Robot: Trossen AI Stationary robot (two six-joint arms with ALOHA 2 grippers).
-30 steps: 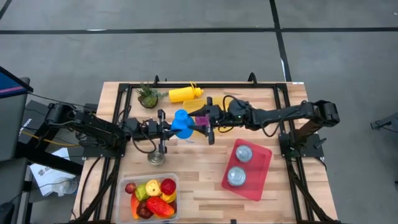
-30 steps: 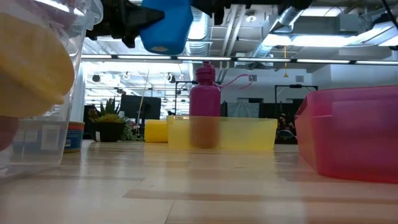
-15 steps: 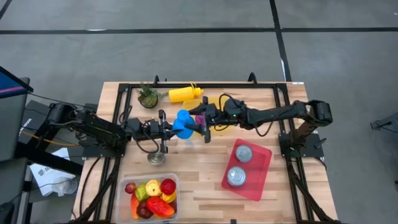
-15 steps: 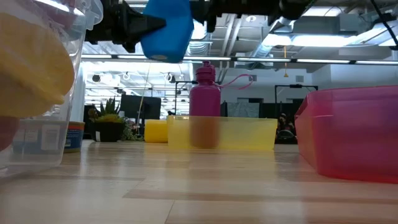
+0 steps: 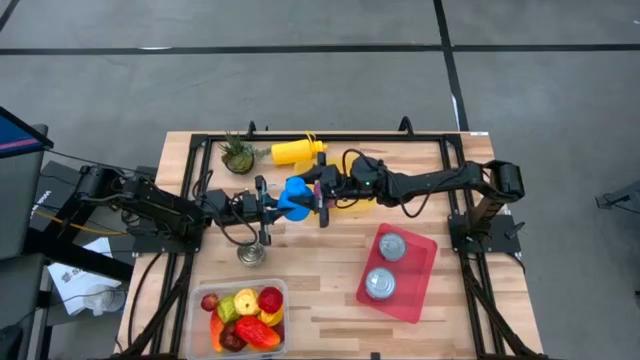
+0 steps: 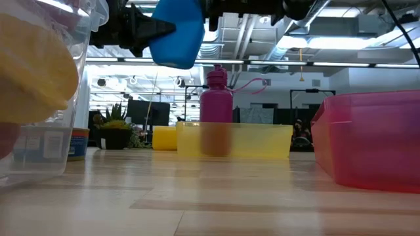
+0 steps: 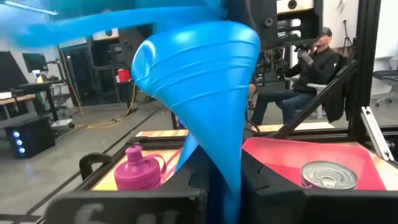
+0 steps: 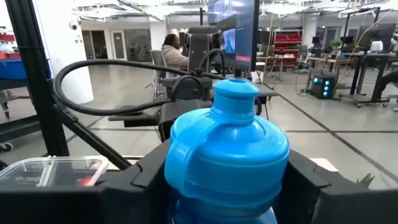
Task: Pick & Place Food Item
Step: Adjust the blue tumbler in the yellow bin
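Note:
A blue bottle (image 5: 293, 196) hangs in the air over the table's middle, its cap (image 8: 236, 93) pointing up. My left gripper (image 5: 272, 203) is shut on the bottle's body, below the cap. My right gripper (image 5: 320, 196) reaches in level from the table's right, with one finger on each side of the bottle's body (image 8: 227, 155). In the low view the bottle (image 6: 176, 33) is high above the tabletop. The food lies in a clear tub (image 5: 245, 315) at the near left, and no gripper touches it. My left gripper pinches the bottle's body below the cap between its two fingers, coming level from the table's left. The bottle is lifted clear of the table, widening away from the fingers. My right gripper has the bottle's body between its two fingers (image 8: 146, 174), which lie against opposite sides (image 8: 177, 168). It comes level from the table's right, just below the cap.
A red tray (image 5: 425, 290) with two cans stands at the near right. A yellow bottle (image 5: 298, 151) and a small plant (image 5: 238, 153) are at the far edge. A magenta bottle (image 6: 216, 105) stands in a yellow tray (image 6: 233, 141). A small tin (image 5: 252, 255) sits left of centre.
My right gripper has moved toward the table's left, up to the blue bottle, and its fingers now stand around the body. The bottle has stayed aloft in my left gripper, nearly in place.

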